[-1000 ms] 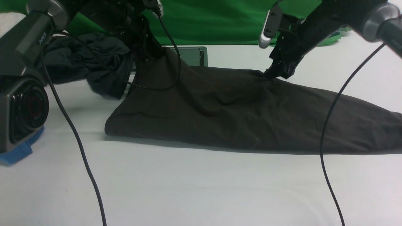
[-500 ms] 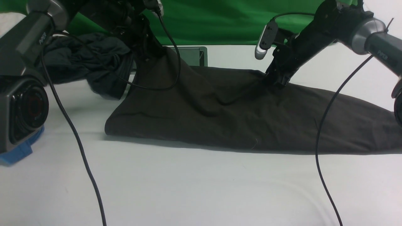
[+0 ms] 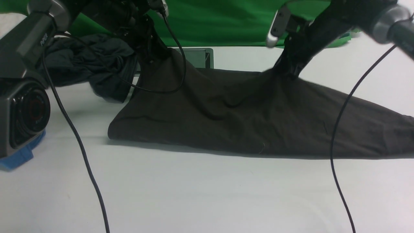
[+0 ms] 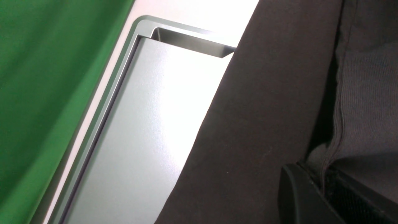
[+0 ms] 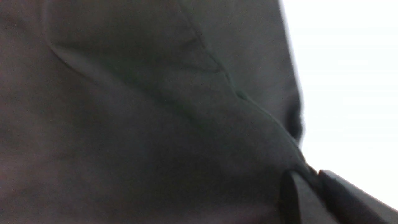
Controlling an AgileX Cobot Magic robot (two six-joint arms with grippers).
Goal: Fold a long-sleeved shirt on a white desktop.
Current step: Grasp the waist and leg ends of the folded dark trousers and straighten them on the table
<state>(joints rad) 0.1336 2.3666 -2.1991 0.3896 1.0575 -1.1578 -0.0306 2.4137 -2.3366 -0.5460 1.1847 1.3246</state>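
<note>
The long-sleeved shirt (image 3: 245, 116) lies spread across the white desktop (image 3: 207, 194), dark olive-black, print hidden. My left gripper (image 3: 152, 60) is shut on the shirt's far left edge and holds it lifted in a peak; in the left wrist view its jaws (image 4: 320, 183) pinch a ribbed hem of the shirt (image 4: 264, 124). My right gripper (image 3: 288, 72) is shut on a pinch of cloth at the shirt's far edge and raises it into a second peak. The right wrist view shows that gripper (image 5: 311, 177) closed on a thin fold of the shirt (image 5: 155, 124).
A smaller dark charcoal garment (image 3: 87, 68) is heaped at the back left. A silver-framed cable-slot panel (image 3: 202, 56) sits behind the shirt, before the green backdrop (image 3: 220, 22). A blue object (image 3: 19, 157) lies at the left edge. Two black cables (image 3: 336, 145) hang over the desktop.
My right gripper closed on the shirt's far edge and lifted it a little, pulling the cloth into a peak. The left arm has kept still.
</note>
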